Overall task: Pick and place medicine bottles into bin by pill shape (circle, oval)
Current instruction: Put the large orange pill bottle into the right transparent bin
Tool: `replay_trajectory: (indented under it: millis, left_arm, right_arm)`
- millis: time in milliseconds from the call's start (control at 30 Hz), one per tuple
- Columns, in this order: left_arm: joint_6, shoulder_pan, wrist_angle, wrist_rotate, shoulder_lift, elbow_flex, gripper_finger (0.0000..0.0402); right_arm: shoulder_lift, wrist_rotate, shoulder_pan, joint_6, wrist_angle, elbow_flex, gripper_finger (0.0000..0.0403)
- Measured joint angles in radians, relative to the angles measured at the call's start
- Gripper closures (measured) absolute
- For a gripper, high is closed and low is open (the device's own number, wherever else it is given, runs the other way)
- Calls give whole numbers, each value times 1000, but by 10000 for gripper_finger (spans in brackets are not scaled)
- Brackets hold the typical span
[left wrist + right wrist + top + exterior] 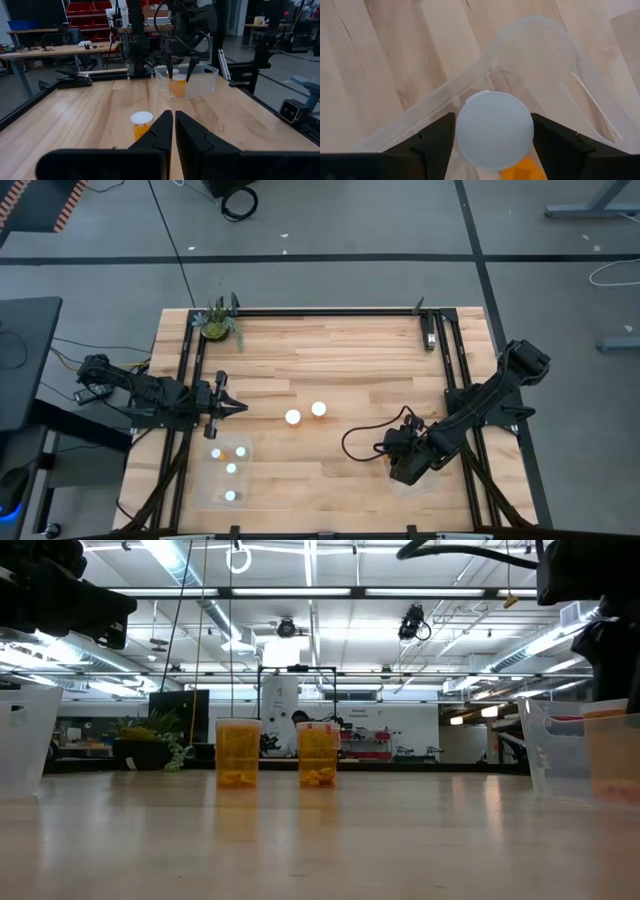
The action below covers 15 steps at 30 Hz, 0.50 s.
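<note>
Medicine bottle (494, 131) with white cap sat clamped between my right gripper (492, 137) fingers, over the clear bin (580, 95) at the table's right-front. My left gripper (173, 131) was pinched closed, empty, behind its bin (228, 472); two bottles (305, 414) stood mid-table.

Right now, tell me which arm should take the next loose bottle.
Probably left. The left gripper, shut and empty, points at the two loose bottles; the right gripper grips a bottle over its clear bin.

No readable text, labels, brands, numbers or signs in any view
</note>
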Motion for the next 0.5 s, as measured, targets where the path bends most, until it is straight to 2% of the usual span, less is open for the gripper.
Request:
replay_trajectory:
  millis: [167, 300, 500]
  left_arm:
    - [0, 0, 0, 0, 0, 0, 374]
    - [0, 0, 0, 0, 0, 0, 368]
    - [0, 0, 0, 0, 0, 0, 367]
  right_arm:
    - [-30, -2, -15, 2, -15, 17, 131]
    - [-41, 7, -45, -19, -82, 97, 132]
    - [-41, 128, -82, -186, -88, 202, 133]
